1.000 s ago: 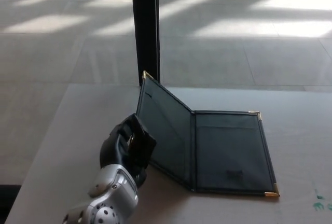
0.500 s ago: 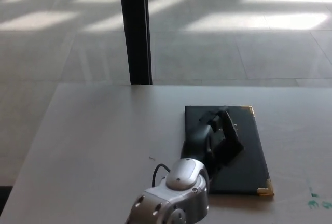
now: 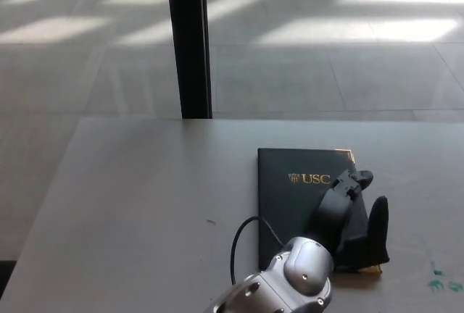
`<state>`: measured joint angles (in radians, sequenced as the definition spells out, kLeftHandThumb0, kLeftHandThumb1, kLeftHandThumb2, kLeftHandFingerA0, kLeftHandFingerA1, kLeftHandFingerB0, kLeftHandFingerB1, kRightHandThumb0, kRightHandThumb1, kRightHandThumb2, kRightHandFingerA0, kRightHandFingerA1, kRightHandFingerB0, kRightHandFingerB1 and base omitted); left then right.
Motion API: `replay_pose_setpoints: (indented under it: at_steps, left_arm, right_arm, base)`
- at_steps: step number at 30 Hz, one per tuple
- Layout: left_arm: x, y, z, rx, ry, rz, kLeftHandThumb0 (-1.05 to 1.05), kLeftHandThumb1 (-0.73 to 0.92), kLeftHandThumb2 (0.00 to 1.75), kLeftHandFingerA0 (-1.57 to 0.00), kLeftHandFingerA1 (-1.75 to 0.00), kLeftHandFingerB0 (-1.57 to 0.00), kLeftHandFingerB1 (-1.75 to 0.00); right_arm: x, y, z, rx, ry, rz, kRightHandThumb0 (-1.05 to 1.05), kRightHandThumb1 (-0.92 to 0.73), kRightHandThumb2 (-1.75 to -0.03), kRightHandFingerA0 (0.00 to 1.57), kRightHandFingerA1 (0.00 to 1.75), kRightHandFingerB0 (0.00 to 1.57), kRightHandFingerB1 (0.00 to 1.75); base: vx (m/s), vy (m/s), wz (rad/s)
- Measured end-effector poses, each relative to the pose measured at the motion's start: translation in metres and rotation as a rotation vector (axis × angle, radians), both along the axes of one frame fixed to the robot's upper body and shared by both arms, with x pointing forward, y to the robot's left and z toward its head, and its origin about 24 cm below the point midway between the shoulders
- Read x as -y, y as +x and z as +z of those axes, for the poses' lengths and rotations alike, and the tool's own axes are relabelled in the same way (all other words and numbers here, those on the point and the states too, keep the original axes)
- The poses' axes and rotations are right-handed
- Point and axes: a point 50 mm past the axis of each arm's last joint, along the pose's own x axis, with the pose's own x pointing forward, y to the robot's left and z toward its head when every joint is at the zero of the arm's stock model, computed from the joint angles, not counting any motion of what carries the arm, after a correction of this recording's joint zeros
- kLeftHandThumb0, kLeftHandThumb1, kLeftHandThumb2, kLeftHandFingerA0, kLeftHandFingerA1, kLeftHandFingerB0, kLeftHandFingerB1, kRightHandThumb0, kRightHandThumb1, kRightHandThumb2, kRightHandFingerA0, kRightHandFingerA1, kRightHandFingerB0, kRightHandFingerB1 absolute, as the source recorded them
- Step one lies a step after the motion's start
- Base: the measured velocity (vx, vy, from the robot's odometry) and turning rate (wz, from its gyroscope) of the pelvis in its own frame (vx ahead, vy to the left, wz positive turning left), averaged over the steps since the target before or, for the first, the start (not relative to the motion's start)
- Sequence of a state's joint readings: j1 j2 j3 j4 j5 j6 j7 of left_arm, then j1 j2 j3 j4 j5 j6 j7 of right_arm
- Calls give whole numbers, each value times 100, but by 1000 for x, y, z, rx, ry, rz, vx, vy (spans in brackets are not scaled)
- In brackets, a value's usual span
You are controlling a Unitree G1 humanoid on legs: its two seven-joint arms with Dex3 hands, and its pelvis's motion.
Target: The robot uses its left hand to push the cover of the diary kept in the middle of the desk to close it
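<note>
My black left hand [image 3: 355,215] lies spread across the closed dark diary with gold lettering [image 3: 297,197] mid grey table [image 3: 145,182]; dragging it away could slide the diary leftward.

We see a black diary [image 3: 297,204] with a gold crest, gold "USC" lettering and gold corner caps. The robot hand [image 3: 359,219] is black on a silver forearm [image 3: 290,288]. The surface [image 3: 145,197] is pale grey, with green marks [image 3: 442,278].
</note>
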<state>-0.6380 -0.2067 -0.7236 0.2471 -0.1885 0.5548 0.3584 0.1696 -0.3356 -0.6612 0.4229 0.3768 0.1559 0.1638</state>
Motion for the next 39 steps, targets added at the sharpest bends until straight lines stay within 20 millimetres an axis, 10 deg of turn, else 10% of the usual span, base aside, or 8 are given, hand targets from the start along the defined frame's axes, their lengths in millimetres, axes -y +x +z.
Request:
replay_pose_setpoints:
  at_steps: [1,2,6,12,15,26,28,39]
  left_arm:
    - [0,0,-2,22,41,-11,-92,81,127,-2,-47,-2,-40]
    - [1,0,-3,43,77,-22,-97,86,128,-1,-41,-1,-35]
    - [-3,5,-4,124,194,-45,-99,92,85,-3,-47,0,-38]
    - [-23,21,5,259,336,-30,-94,85,126,-8,-47,-4,-45]
    - [-47,34,17,353,405,11,-93,92,81,-10,-48,-7,-39]
    - [-168,55,53,514,479,277,-38,48,111,0,-51,0,-50]
    - [-189,53,52,498,466,338,-92,92,75,-12,-52,-13,-38]
    - [-276,21,8,299,376,628,-92,92,74,-10,-70,-12,-46]
  right_arm:
    - [0,1,0,0,0,2,-97,-67,-118,91,75,65,57]
    - [-1,1,0,0,0,4,-102,-90,-70,94,74,70,52]
    - [-2,2,0,0,1,9,-102,-90,-70,90,76,68,55]
    - [-3,3,-1,-4,3,17,-100,-91,-68,89,72,66,51]
    - [-3,3,-2,-8,4,19,-101,-92,-70,91,72,69,51]
    - [-3,-3,-5,-29,3,15,-101,-91,-68,94,74,71,52]
    - [-3,-3,-5,-30,3,15,-101,-91,-71,95,73,70,51]
    - [-3,-3,-5,-32,1,15,-101,-90,-70,93,74,70,51]
  base:
    - [0,0,0]
    - [0,0,0]
    - [0,0,0]
    - [0,0,0]
    - [0,0,0]
    - [0,0,0]
    - [0,0,0]
    - [0,0,0]
